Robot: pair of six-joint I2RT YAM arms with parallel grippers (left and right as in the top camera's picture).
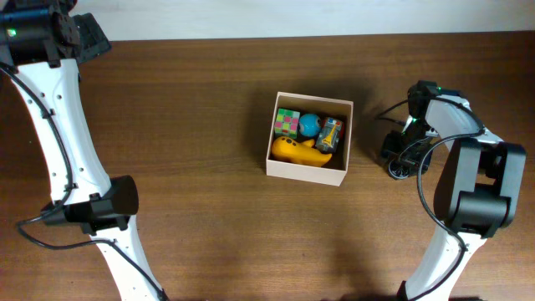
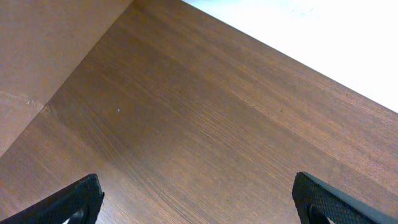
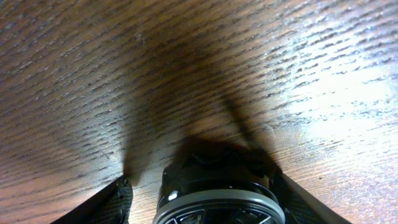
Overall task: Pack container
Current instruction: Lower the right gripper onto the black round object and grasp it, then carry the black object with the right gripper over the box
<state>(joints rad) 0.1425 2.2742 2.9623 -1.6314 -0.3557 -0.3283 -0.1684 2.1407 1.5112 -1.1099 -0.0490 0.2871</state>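
The container [image 1: 303, 171], a square white box with a tan inside, stands mid-table. It holds a pink-and-green cube [image 1: 287, 124], a blue ball [image 1: 310, 125], a yellow toy [image 1: 299, 152] and a small colourful can [image 1: 331, 134]. My right gripper [image 1: 401, 153] is low over the table to the right of the box. In the right wrist view its fingers [image 3: 202, 202] are open on either side of a black round toy with a grey rim [image 3: 217, 180], with a gap on the left side. My left gripper [image 2: 199, 199] is open and empty over bare wood at the far left.
The black round toy also shows in the overhead view [image 1: 399, 167], beside the right arm's cables. A brown cardboard surface [image 2: 37, 56] fills the left wrist view's upper left. The table's far edge [image 1: 267, 38] meets a white wall.
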